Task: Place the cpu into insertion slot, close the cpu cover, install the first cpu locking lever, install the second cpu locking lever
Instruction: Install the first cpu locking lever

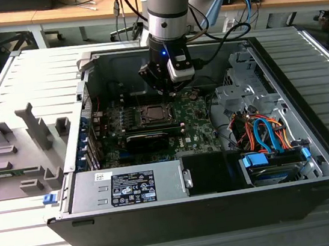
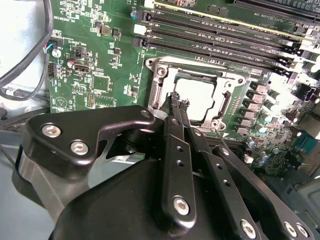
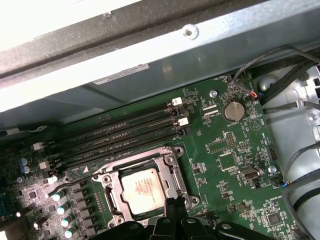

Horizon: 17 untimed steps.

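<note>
The cpu [image 3: 142, 190] lies flat in the insertion slot [image 1: 153, 115] on the green motherboard, its pale face showing through the window of the cpu cover [image 3: 169, 167]. The cover's silvery frame [image 2: 166, 82] lies down flat around the chip [image 2: 195, 95]. My gripper [image 2: 176, 98] hangs low over the socket's edge with its two black fingers pressed together and nothing visible between them. In the first wrist view its tips [image 3: 173, 204] sit right at the frame's rim. A thin metal rod [image 2: 216, 134] runs along the socket's side beside the fingers.
Long black memory slots [image 3: 125, 132] lie just beyond the socket. A black graphics card [image 1: 148, 140] and the power supply [image 1: 130, 185] sit nearer the case front. Orange and blue cables [image 1: 263, 134] fill the exterior view's right. Case walls [image 3: 150, 55] close in.
</note>
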Motion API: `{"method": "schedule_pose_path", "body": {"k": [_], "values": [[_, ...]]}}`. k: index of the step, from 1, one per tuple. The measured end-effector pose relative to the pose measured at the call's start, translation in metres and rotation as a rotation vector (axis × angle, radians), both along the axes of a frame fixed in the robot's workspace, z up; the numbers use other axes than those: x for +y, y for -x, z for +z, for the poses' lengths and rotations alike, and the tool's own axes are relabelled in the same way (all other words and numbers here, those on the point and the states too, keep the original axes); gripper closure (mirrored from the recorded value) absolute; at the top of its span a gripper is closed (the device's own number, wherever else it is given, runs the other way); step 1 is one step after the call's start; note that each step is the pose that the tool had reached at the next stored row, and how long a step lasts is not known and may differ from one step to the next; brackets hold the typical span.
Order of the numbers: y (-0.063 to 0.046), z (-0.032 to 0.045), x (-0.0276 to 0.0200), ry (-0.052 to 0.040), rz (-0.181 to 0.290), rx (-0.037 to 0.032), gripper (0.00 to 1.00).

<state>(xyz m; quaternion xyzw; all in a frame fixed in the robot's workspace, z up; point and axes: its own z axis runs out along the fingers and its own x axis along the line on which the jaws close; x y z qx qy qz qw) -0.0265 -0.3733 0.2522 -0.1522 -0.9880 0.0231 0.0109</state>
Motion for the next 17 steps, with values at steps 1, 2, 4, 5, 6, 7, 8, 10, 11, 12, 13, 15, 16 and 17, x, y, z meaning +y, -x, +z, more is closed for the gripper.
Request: {"method": "schedule_pose_path", "body": {"k": [1, 2, 4, 5, 6, 7, 8, 10, 11, 12, 13, 15, 16, 17], "values": [[0.0, 0.0, 0.0, 0.0, 0.001, 0.0, 0.89], [0.0, 0.0, 0.0, 0.0, 0.002, 0.0, 0.89], [0.0, 0.0, 0.0, 0.0, 0.004, 0.0, 0.89], [0.0, 0.0, 0.0, 0.0, 0.006, 0.0, 0.89], [0.0, 0.0, 0.0, 0.0, 0.007, 0.0, 0.89], [0.0, 0.0, 0.0, 0.0, 0.008, 0.0, 0.89], [0.0, 0.0, 0.0, 0.0, 0.01, 0.0, 0.89], [0.0, 0.0, 0.0, 0.0, 0.012, 0.0, 0.89], [0.0, 0.0, 0.0, 0.0, 0.013, 0.0, 0.89], [0.0, 0.0, 0.0, 0.0, 0.013, 0.0, 0.89], [0.0, 0.0, 0.0, 0.0, 0.014, 0.0, 0.89], [0.0, 0.0, 0.0, 0.0, 0.017, 0.0, 0.89], [0.0, 0.0, 0.0, 0.0, 0.017, 0.0, 0.89], [0.0, 0.0, 0.0, 0.0, 0.018, 0.0, 0.89]]}}
